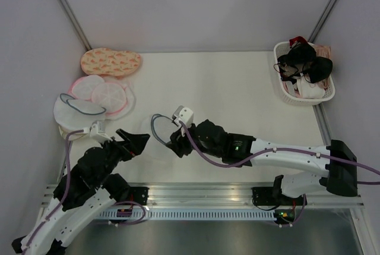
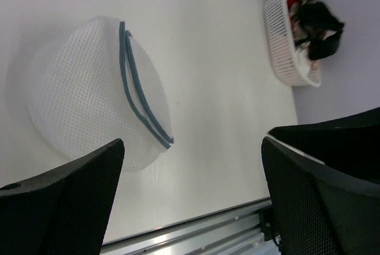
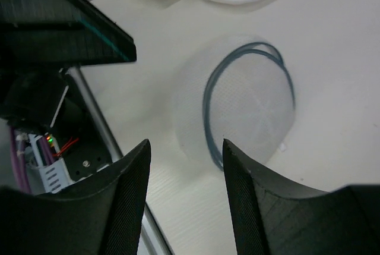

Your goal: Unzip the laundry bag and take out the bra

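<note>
The white desk [image 1: 237,88] carries a white plastic lattice basket [image 1: 320,97] at its far right corner. The round white mesh laundry bag [image 2: 83,100] lies near the front edge, looking empty. The black two-cup bra [image 1: 309,59] sits in the basket. The left hand [image 2: 191,148] and right hand [image 3: 185,148] flank the bag, fingers apart, holding nothing. The grey-blue zipper rim [image 3: 208,106] seems parted, so little appears left.

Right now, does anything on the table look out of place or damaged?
Nothing looks spilled or damaged. The laundry bag lies loose on the table, and its zipper rim looks parted.
</note>
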Robot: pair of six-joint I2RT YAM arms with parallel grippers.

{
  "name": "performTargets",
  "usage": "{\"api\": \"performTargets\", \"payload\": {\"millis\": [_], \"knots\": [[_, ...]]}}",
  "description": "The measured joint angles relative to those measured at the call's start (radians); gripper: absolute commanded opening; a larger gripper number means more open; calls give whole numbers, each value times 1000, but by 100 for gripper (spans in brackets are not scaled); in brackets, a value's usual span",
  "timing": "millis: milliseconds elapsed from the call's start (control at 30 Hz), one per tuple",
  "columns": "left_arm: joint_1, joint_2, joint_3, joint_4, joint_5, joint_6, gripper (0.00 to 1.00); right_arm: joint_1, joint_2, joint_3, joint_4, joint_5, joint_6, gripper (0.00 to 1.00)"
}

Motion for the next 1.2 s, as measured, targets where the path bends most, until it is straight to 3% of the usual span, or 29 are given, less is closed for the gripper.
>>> {"api": "performTargets", "payload": {"millis": [267,433,567,700,800,833,867,933,1100,1167,1200], "knots": [[0,489,-8,132,74,73,100,-8,-116,-39,-143,299,93,58],[0,700,7,158,58,93,100,-16,-246,-107,-237,403,172,58],[0,826,31,167,40,93,99,-19,-352,-140,-296,454,222,63],[0,844,33,182,47,93,98,-19,-465,-174,-344,500,268,64],[0,814,18,230,49,93,75,-19,-538,-201,-374,526,294,63],[0,806,7,254,49,95,59,-20,-555,-207,-384,532,302,62],[0,804,-3,279,51,97,52,-20,-567,-209,-394,537,308,62],[0,823,-21,322,58,105,44,-20,-578,-211,-409,542,318,62],[0,939,-24,379,61,107,49,-20,-582,-211,-449,546,336,62],[0,972,-24,375,51,105,34,-20,-591,-211,-467,549,340,62],[0,979,-24,376,42,105,18,-20,-599,-211,-475,550,341,62]]}}
